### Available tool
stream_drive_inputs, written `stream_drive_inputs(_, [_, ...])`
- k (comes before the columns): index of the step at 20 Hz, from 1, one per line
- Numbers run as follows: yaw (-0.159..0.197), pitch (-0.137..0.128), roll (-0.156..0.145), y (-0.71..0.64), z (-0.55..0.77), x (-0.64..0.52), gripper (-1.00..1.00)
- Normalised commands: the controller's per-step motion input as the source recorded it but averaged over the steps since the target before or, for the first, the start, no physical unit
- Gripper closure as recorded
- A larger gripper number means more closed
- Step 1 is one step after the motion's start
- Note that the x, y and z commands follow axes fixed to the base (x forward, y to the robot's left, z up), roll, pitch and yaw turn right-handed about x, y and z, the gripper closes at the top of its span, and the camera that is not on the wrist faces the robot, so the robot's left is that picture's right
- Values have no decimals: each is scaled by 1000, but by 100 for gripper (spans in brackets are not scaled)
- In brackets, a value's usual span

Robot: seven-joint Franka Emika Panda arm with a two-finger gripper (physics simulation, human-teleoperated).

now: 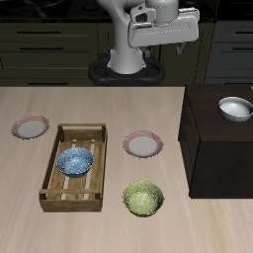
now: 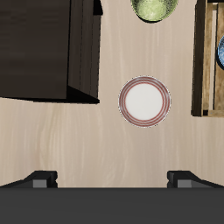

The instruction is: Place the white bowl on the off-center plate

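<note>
Two plates on desk: off-center plate (image 1: 31,127) near one side edge, twin plate (image 1: 143,145) mid-desk, out in front of gripper (image 2: 112,179). Arm raised at back edge, wrist pointing straight down. Fingers (image 2: 41,179) spread wide, holding nothing. White bowl (image 1: 235,109) atop dark cabinet (image 1: 219,148) at opposite side edge. Blue bowl (image 1: 74,161) inside wooden crate (image 1: 57,188); yellow-green bowl (image 1: 143,198) near front edge.

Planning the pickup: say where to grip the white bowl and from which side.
Probably grip the white bowl by its rim, one finger inside and one outside, coming straight down from above. It sits upright and open on the dark cabinet, so its thin rim is exposed. The gripper is open and empty.
</note>
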Motion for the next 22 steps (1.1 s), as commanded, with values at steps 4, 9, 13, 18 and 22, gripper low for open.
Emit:
stream_drive_inputs(4, [-11, -16, -35, 244, 146, 281, -100])
stream_drive_inputs(9, [-20, -12, -18, 132, 120, 237, -100])
stream_drive_inputs(13, [-18, -22, 1, 242, 85, 185, -100])
stream_drive_inputs(18, [13, -65, -16, 168, 106, 152, -100])
stream_drive_inputs(22, [-39, 36, 4, 159, -24, 266, -100])
